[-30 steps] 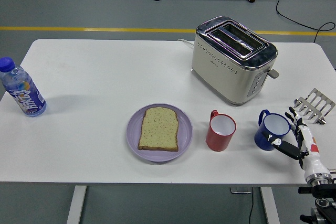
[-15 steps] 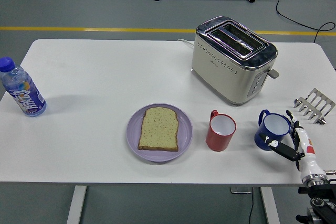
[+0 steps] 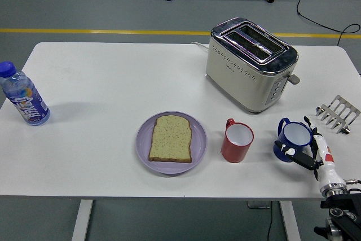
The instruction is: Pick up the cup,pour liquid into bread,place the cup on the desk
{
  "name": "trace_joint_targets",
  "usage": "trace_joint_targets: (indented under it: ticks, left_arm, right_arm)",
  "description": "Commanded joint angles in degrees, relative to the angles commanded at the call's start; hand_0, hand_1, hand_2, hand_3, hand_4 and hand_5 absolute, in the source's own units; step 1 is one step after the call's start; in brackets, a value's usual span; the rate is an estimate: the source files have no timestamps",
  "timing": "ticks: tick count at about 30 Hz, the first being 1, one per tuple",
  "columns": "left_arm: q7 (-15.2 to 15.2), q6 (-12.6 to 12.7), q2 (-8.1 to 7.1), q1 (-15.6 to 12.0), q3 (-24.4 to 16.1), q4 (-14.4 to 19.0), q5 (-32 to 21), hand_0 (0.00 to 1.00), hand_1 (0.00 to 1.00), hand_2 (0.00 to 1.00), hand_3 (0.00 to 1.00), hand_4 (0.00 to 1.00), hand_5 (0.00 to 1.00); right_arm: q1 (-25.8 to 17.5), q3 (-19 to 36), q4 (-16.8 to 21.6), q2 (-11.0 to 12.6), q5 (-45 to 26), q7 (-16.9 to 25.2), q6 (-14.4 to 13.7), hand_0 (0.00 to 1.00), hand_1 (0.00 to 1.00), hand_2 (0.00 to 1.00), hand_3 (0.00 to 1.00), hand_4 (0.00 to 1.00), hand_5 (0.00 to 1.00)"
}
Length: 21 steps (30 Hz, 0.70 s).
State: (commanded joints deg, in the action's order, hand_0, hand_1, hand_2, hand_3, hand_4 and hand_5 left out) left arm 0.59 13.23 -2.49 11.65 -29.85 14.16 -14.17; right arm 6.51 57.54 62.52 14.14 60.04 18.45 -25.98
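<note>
Your right hand sits at the blue cup, fingers spread around its near side, not visibly gripping. Cup stands upright on the worktop, right of the red mug; bread lies on the purple plate.

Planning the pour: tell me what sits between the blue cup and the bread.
The red cup stands directly between the blue cup and the bread on its purple plate. The right hand is already at the blue cup.

A toaster, water bottle, toast rack and red mug.
</note>
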Motion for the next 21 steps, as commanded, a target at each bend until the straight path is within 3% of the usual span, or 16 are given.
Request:
trace_joint_targets:
  ticks: [21]
  left_arm:
    - [0.6, 0.4, 0.19, -0.4, -1.2, 0.1, 2.1, 0.69, 0.756, 0.773, 0.611, 0.396, 0.998]
  right_arm:
    - [1.4, -0.5, -2.4, -0.8, -0.7, 0.8, -0.9, 0.983, 0.824, 0.929, 0.998, 0.991, 0.213]
